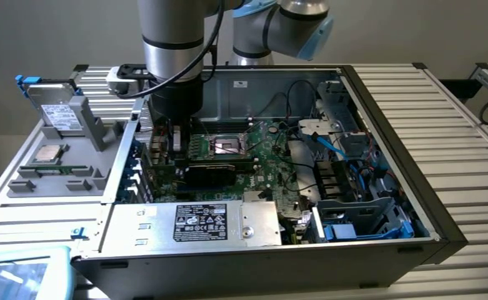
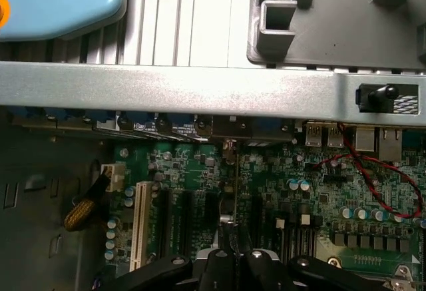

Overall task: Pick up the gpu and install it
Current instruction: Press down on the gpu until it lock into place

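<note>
Nearest us in the wrist view, our end effector (image 2: 234, 259) is clamped on the gpu (image 2: 237, 198), which we see edge-on as a thin upright card standing over the motherboard (image 2: 200, 191) among the expansion slots (image 2: 141, 224). We cannot quite tell whether its lower edge sits in a slot or just beside one. If it is misaligned, pressing down could jam the connector or flex the board. Beyond, the card's bracket end meets the case's rear wall (image 2: 200, 84); catching there could tilt the card. Farther off, the red wires (image 2: 373, 171) lie well apart.
</note>
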Robot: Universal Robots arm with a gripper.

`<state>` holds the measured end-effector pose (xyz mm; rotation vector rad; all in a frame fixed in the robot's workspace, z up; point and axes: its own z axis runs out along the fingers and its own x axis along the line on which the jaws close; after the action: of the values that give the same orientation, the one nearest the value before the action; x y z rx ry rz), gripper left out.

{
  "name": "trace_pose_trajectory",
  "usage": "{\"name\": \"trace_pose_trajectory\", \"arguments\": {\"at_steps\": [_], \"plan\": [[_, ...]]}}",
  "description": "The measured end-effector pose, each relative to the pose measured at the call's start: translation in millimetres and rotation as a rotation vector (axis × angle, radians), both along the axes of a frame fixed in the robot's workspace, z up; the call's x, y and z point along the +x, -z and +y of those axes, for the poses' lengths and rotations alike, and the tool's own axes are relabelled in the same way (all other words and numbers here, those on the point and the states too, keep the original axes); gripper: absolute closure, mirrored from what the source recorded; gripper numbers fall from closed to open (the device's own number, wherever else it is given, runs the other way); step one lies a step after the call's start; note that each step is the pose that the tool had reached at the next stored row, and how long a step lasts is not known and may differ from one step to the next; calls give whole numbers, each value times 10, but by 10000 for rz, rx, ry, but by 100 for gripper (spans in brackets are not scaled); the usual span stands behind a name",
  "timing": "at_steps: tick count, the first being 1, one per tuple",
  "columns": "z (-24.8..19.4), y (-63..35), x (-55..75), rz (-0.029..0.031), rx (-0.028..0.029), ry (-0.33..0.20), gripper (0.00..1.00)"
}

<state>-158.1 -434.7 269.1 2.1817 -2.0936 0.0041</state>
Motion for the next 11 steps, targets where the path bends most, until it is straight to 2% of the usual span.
{"name": "trace_pose_trajectory", "arguments": {"at_steps": [11], "plan": [[0,19,0,-1,9,0,88]]}}
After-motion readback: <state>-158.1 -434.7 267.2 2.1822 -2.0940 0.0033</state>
